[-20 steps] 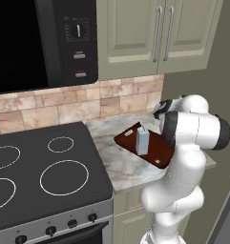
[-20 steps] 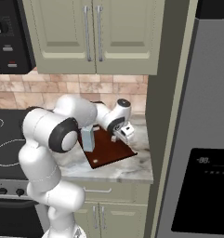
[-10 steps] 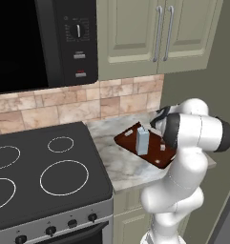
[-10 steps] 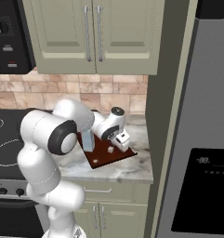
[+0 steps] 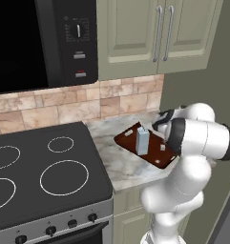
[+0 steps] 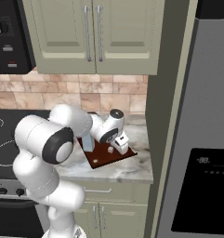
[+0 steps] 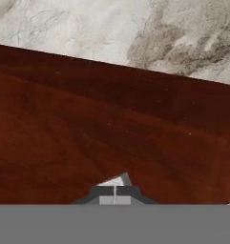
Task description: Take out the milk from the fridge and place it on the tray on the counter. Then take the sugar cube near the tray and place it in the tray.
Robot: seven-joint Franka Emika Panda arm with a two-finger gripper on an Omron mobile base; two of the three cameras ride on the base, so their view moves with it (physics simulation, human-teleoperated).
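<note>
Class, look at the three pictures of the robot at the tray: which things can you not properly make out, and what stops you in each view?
- Sugar cube: hand view, a white sliver behind the shut claw tips.
- Tray: left base view, its right end hidden by the arm.
- Milk: right base view, partly behind the forearm.
- Small white piece on the tray: too small to identify.

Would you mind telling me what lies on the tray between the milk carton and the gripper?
Bare tray floor, apart from the sugar cube beside the gripper; the right base view shows this, with the milk standing at the tray's left end.

Arm folded forward and low, wrist bent downward. Gripper (image 7: 115, 194) fully closed, finger tips pressed together, pointing straight down.
</note>
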